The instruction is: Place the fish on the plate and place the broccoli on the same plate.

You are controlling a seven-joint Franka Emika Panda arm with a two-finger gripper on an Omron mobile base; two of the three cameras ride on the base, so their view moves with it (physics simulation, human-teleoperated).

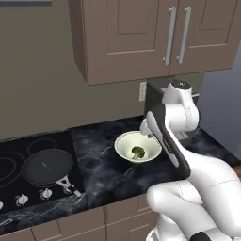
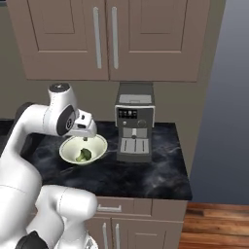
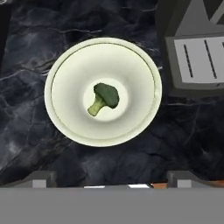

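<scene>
A: Looking down from the hand view, how much of the gripper (image 3: 112, 177) can you make out?

B: Little. Two grey finger tips (image 3: 39, 178) poke up at the bottom, set far apart, so the jaws stand wide with nothing between them. In the left base view the arm's own forearm covers part of the hand; in the right base view the hand hangs above the bowl's near rim, too small to read the fingers.

A: And the broccoli (image 3: 104, 98)?

B: One floret, lying on its side in the middle of the pale greenish bowl (image 3: 65, 70), stem pointing lower left in the hand view. Well below the gripper, not touched.

A: Anything cut off?

B: The coffee machine (image 2: 134, 127) stands just right of the bowl on the black marble counter (image 2: 146, 177); the hand view catches a corner of it with its drip tray. In the left base view the arm blocks most of it.

A: Counts?

B: One bowl, one broccoli, one black frying pan (image 1: 47, 167) on the cooktop (image 1: 19, 155), well left of the bowl. Four cooktop knobs show, the leftmost clipped by the edge.
</scene>
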